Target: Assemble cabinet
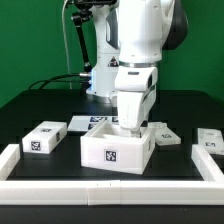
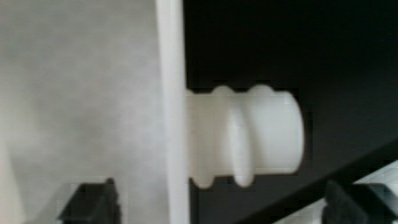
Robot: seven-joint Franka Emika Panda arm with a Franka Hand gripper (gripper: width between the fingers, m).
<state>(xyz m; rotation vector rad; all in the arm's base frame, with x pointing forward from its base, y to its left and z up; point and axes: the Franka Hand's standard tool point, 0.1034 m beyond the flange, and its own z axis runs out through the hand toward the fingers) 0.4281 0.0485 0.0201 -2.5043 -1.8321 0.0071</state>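
Note:
The cabinet (image 1: pixel 115 148) is a white box with a marker tag on its front, standing at the middle of the black table. My gripper (image 1: pixel 132 122) hangs straight down over the box's rear right part, its fingertips below the top rim. In the wrist view a white cabinet wall (image 2: pixel 89 100) fills one side, and a ribbed white knob (image 2: pixel 249 135) sticks out from its edge. The gripper (image 2: pixel 228 200) straddles the wall edge and knob. Its dark fingertips (image 2: pixel 89 200) stand wide apart with a gap on the knob's side, so it is open.
A white tagged block (image 1: pixel 43 137) lies on the exterior view's left, with two more (image 1: pixel 162 135) (image 1: pixel 209 138) on its right. The marker board (image 1: pixel 95 123) lies behind the cabinet. A low white border rail (image 1: pixel 110 190) runs along the front and sides.

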